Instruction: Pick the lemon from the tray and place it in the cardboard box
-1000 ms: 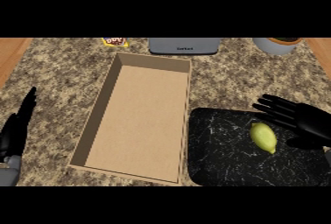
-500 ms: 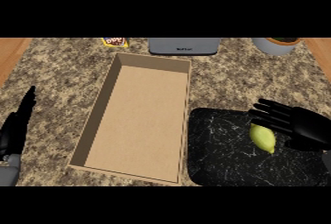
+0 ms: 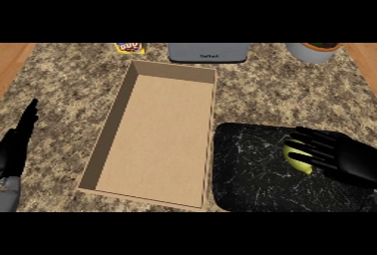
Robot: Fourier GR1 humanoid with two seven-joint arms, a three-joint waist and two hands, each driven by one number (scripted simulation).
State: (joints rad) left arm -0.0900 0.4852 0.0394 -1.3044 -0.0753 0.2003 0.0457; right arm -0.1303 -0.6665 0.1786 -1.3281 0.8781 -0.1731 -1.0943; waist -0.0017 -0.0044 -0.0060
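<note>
Head view: the right hand has slid further over the small yellow lemon than half a second ago, fingers spread across it, not yet curled round. Lemon lies on the black speckled tray, beside the open cardboard box. Left hand rests open at the left edge. Lettering on the grey appliance is unreadable.

Yellow lemon, black white-flecked tray, tan box
</note>
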